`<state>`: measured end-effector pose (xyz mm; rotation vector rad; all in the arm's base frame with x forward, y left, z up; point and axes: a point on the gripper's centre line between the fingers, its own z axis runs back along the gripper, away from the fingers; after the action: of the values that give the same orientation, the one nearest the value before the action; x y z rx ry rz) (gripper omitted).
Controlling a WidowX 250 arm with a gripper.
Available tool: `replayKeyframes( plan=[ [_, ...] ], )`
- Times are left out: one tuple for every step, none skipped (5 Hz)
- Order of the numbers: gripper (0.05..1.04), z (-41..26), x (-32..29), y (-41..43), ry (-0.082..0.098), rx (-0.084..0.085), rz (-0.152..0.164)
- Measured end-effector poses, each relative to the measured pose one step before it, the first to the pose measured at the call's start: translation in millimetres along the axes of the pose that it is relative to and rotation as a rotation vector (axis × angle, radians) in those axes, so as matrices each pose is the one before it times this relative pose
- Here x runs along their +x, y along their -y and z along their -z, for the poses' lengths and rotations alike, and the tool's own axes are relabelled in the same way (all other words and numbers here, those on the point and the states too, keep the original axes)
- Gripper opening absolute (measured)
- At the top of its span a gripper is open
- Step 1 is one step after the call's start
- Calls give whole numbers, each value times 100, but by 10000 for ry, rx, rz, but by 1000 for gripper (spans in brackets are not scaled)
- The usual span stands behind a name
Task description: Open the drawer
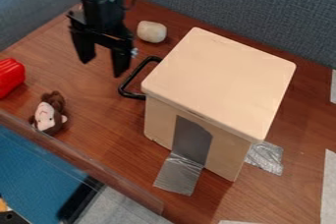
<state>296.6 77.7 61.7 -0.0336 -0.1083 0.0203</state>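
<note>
Drawer box point(220, 80) w/ black handle point(136, 77) stands on table point(98, 142), rt. of ctr., w/ empty gripper point(103, 67) near handle, fingers well apart, white block point(152, 31) beyond, & monkey toy point(46, 117) and red item point(9, 76) farther out.

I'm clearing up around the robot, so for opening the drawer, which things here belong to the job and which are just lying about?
For the job: gripper; box; black handle; silver tape, which seems to anchor the box.

Just lying about: toy monkey; pale block; red thing.
</note>
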Motion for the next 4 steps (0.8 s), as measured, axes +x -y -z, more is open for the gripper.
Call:
replayKeyframes(
  plan=[
    [1000, 1223, 1592, 842, -94, -103, -495],
    [1000, 1064, 1128, 877, -61, -46, -113],
    [943, 1017, 620, 663, -95, 79, 212],
    [664, 583, 352, -543, -97, 54, -63]
  ],
)
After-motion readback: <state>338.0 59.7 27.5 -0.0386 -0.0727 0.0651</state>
